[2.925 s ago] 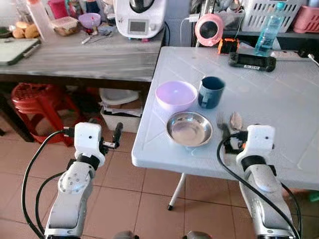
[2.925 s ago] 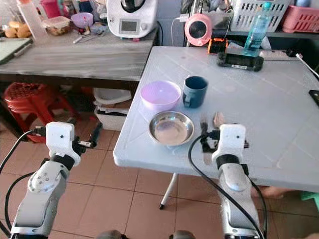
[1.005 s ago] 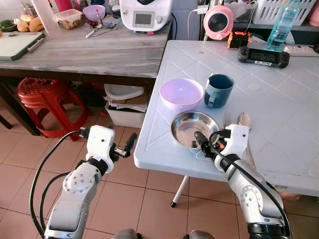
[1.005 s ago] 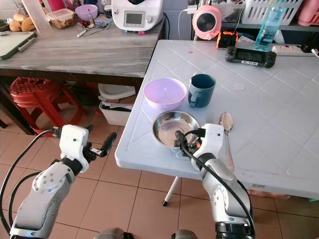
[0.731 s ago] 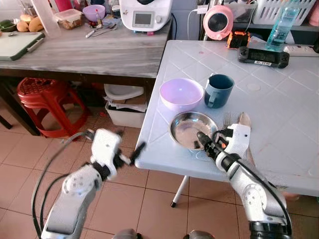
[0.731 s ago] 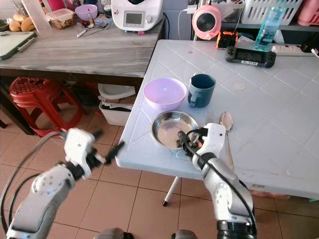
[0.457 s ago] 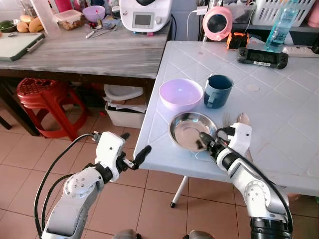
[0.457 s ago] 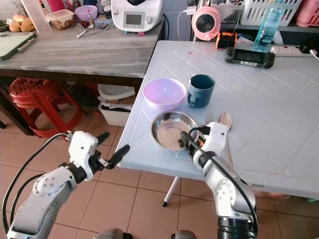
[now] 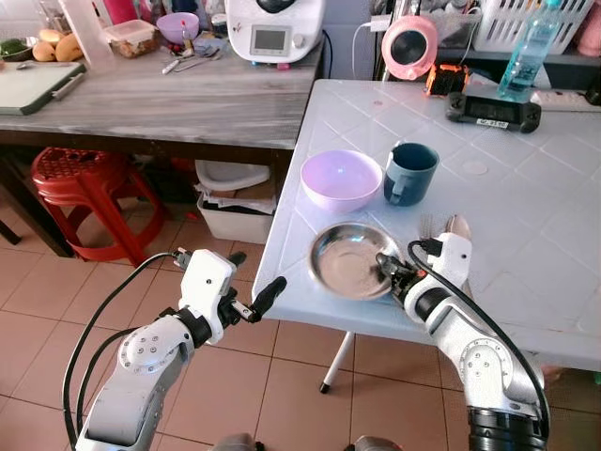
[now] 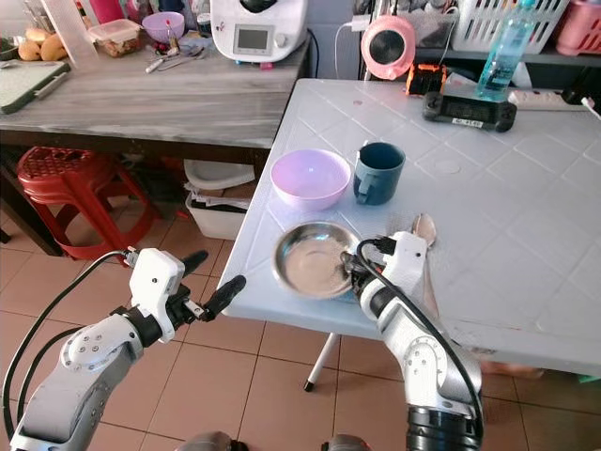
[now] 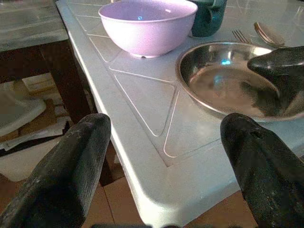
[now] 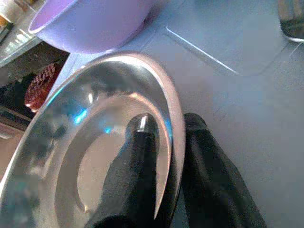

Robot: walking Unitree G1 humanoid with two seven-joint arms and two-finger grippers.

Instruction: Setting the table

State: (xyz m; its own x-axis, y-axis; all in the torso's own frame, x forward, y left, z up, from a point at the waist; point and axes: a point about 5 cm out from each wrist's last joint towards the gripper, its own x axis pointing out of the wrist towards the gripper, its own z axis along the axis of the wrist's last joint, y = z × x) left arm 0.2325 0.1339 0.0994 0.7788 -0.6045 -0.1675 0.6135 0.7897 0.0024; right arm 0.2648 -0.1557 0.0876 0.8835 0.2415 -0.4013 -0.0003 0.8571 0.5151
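We see a white table (image 9: 526, 216) taking up the right half of the head view, and a steel plate (image 9: 349, 261) lying near its front edge, just below the centre of the frame. Our right gripper (image 9: 387, 268) has closed on the plate's right rim: in the right wrist view one black finger lies inside the plate (image 12: 95, 156) and the other sits outside, under the rim, with the thin metal edge pinched between them. The plate looks tipped slightly in that view, though we cannot tell how far it is lifted.

The plate is round, so it has no long axis and points no particular way; it sits directly ahead of the right gripper, toward the left of the frame. Our right arm is plainly the nearer one.

Our left gripper (image 9: 252, 299) hangs at lower left, off the table's front corner, fingers spread wide and holding nothing.

Above the plate stand a purple bowl (image 9: 341, 178) and a dark mug (image 9: 410, 173). A fork (image 9: 427, 225) and spoon (image 9: 457, 225) lie just right of the plate, long axes running up the frame.

We judge any slide of the plate should go leftward or toward us, clear of the bowl.
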